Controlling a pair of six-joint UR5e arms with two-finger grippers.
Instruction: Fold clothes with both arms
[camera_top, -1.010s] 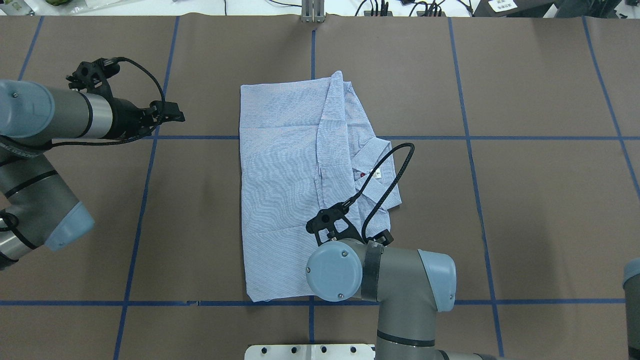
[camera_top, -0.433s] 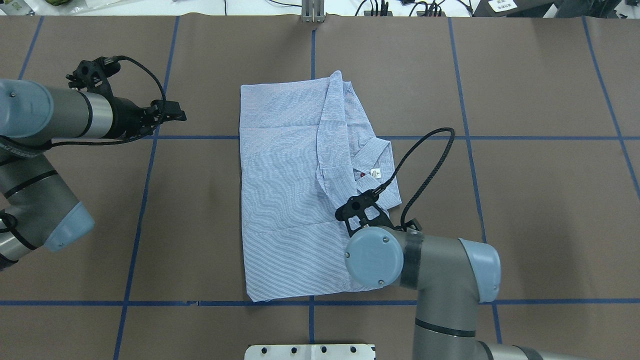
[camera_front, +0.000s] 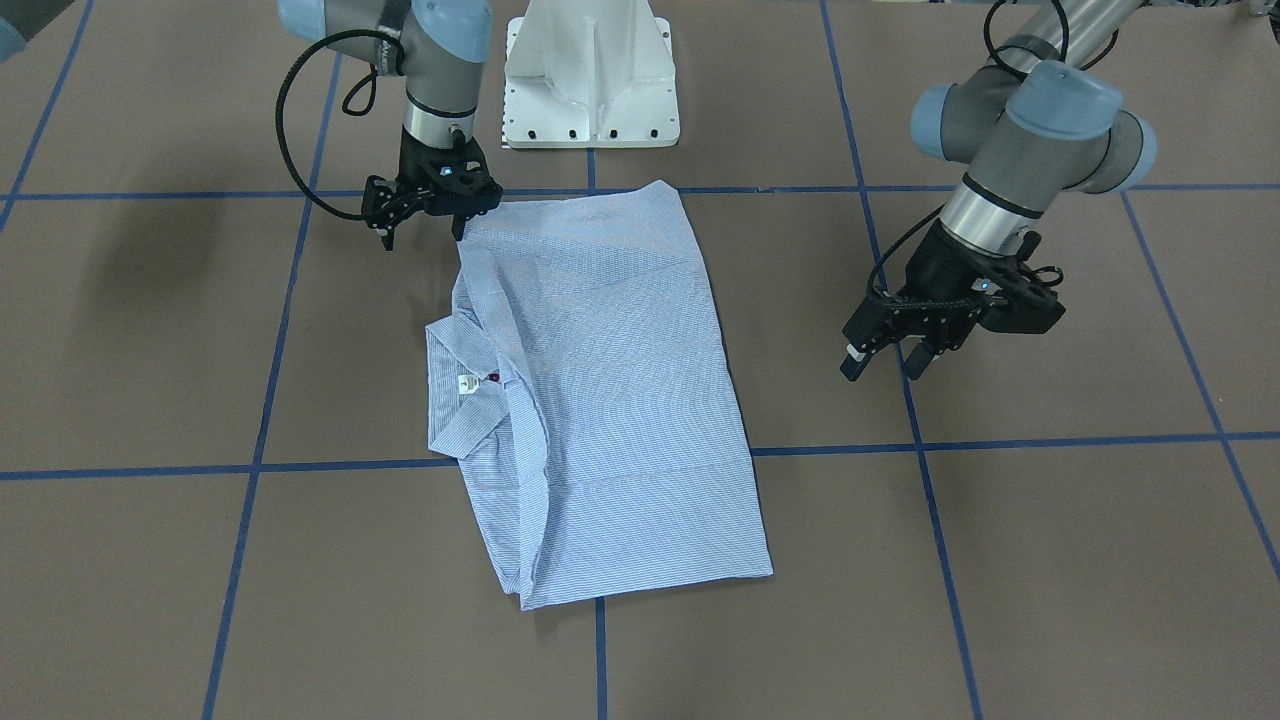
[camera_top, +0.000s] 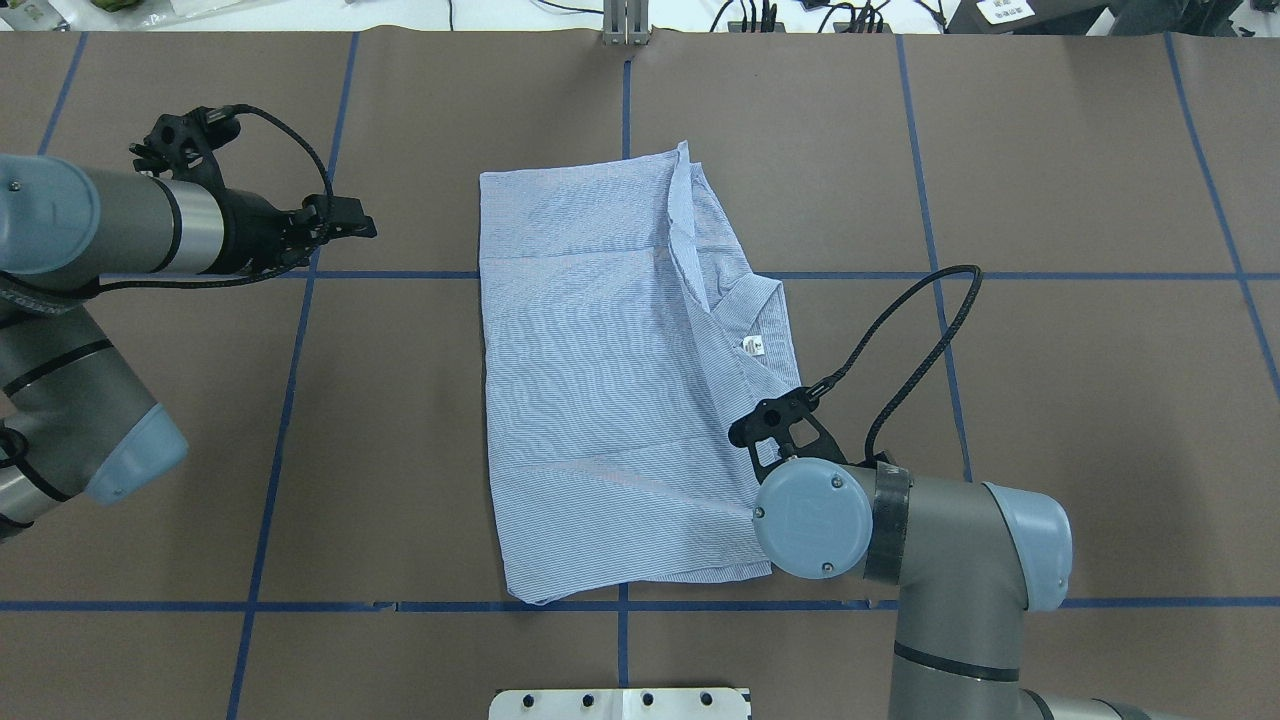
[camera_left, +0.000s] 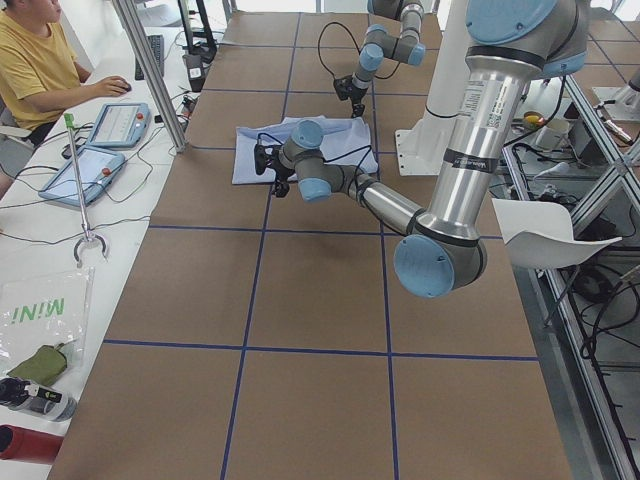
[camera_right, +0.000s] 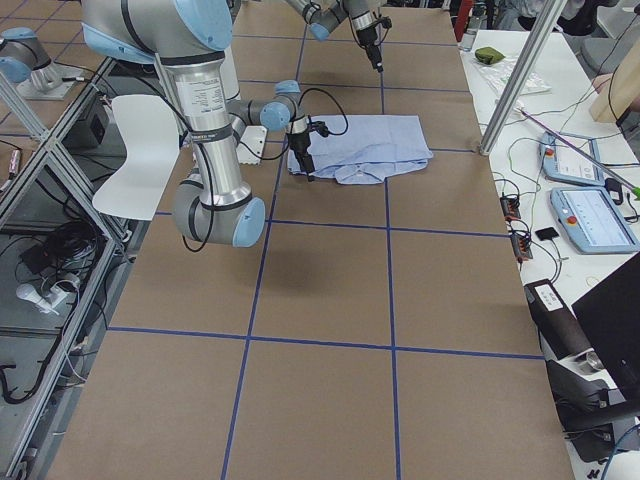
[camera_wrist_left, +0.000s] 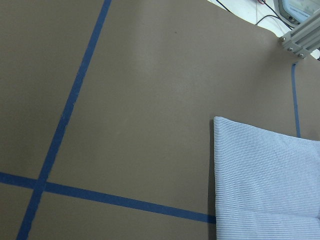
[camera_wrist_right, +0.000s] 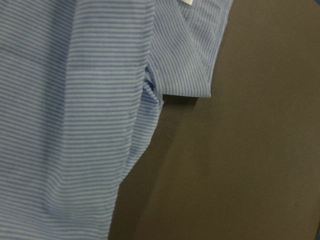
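Brown table (camera_top: 1100, 400) carries the shirt (camera_top: 590, 400) at its centre, folded to a flat rectangle with the collar on its right edge. The right pincer (camera_front: 425, 232) stands open just beside the shirt's near right corner, gripping nothing. The left pincer (camera_front: 882, 362) hangs open, well left of the cloth. Judgement: between folds; the next move calls for the right pincer alone to fold the shirt's right side further in. The white collar label (camera_top: 752, 346) carries writing too small to read.

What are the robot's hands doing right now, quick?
Left gripper: open, holding nothing.
Right gripper: open, at the edge of the shirt, holding nothing.
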